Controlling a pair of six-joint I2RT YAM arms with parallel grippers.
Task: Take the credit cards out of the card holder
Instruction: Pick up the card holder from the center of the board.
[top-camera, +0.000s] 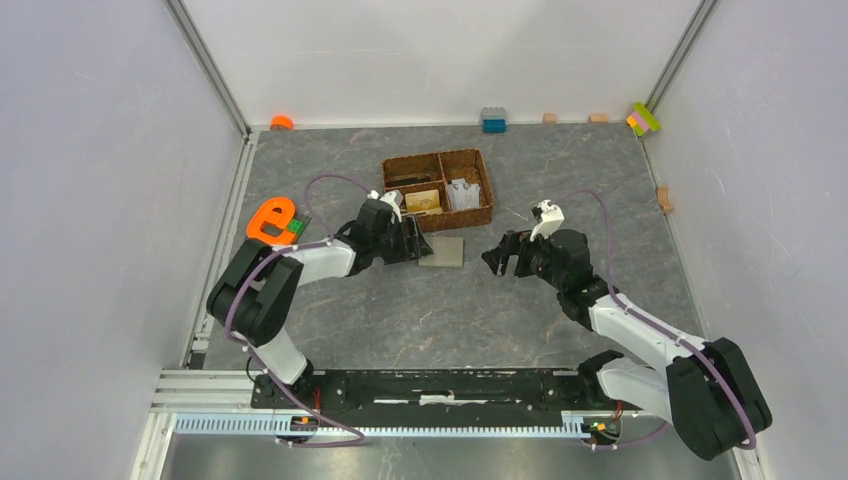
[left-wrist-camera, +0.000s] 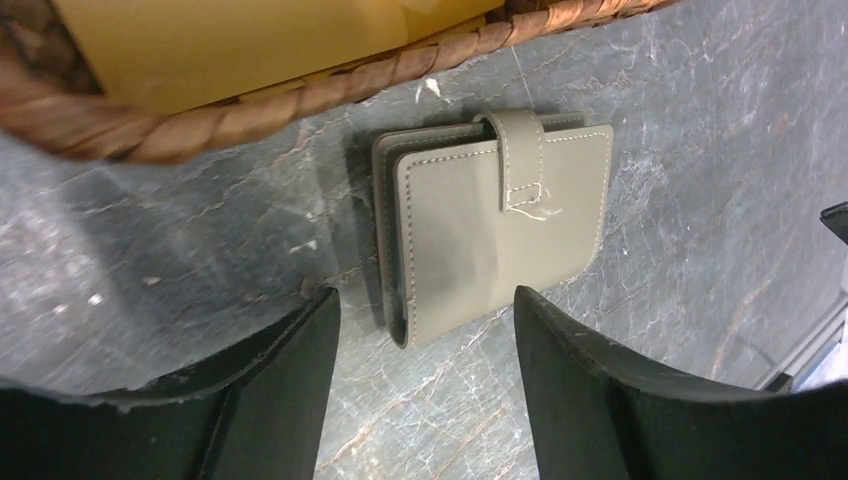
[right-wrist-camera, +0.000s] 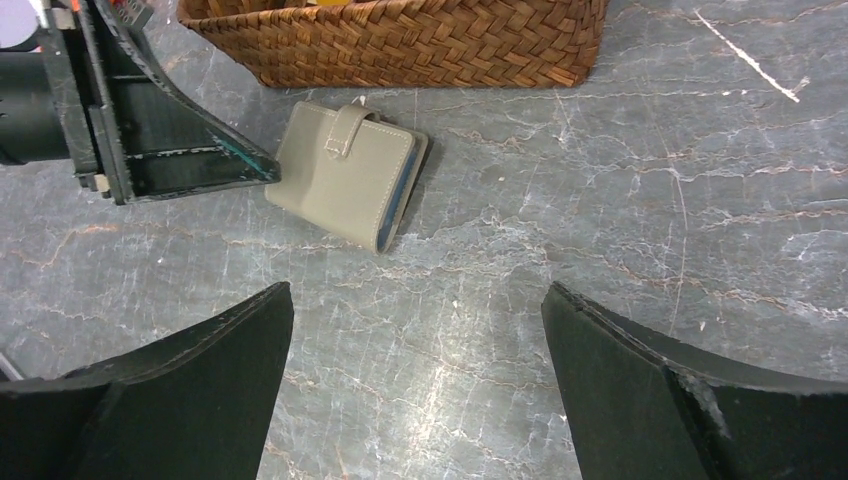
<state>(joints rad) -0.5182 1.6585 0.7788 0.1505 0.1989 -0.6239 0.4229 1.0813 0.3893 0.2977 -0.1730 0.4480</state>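
Grey-olive card holder (top-camera: 442, 251) lies closed, tab fastened, just near of the basket (top-camera: 485, 190) | long axis roughly left-right | left gripper (top-camera: 412, 243) just beside its left edge, jaws spread, pinching nothing | right gripper (top-camera: 500, 255) spread, farther off to the right | your left arm is nearer: lead with it.

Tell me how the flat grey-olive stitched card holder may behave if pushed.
The flat grey-olive stitched card holder lies flat on the marbled table, so it would probably slide, not roll. Its strap looks closed, so it likely stays folded.
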